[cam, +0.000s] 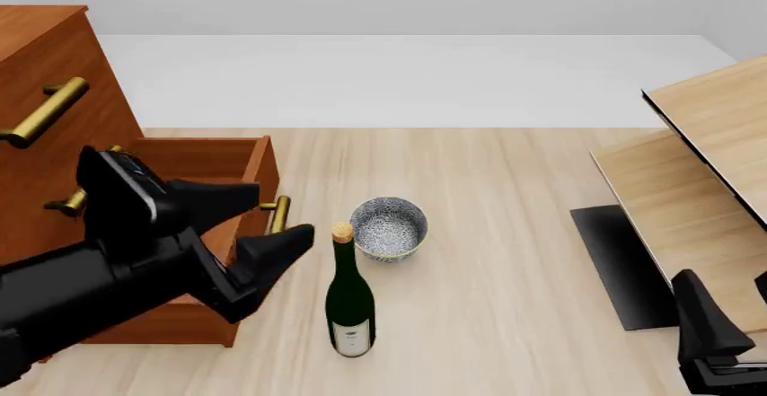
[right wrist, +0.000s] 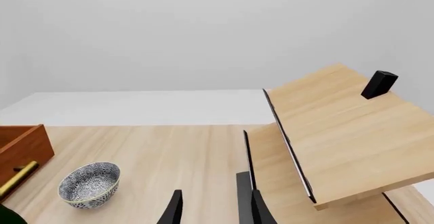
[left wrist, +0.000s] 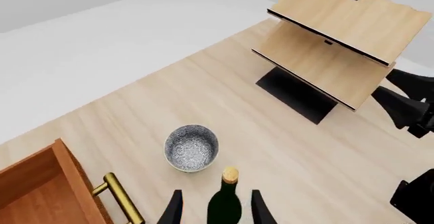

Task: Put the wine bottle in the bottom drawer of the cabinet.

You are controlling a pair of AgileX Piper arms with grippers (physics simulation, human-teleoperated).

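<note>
Standing upright on the table just in front of the speckled bowl [cam: 389, 228], the wine bottle [cam: 350, 302] looks heavy, rigid, smooth and breakable, top-heavy too; I judge a grasp across the wide body, below the shoulder, safer than one on the thin neck. Its glass is dark green, with a gold foil top and small white label. Beside it, the left gripper [cam: 258, 230] gapes, fingers apart and empty. Farther left, the bottom drawer [cam: 201, 157] of the cabinet [cam: 48, 64] stands pulled out.
</note>
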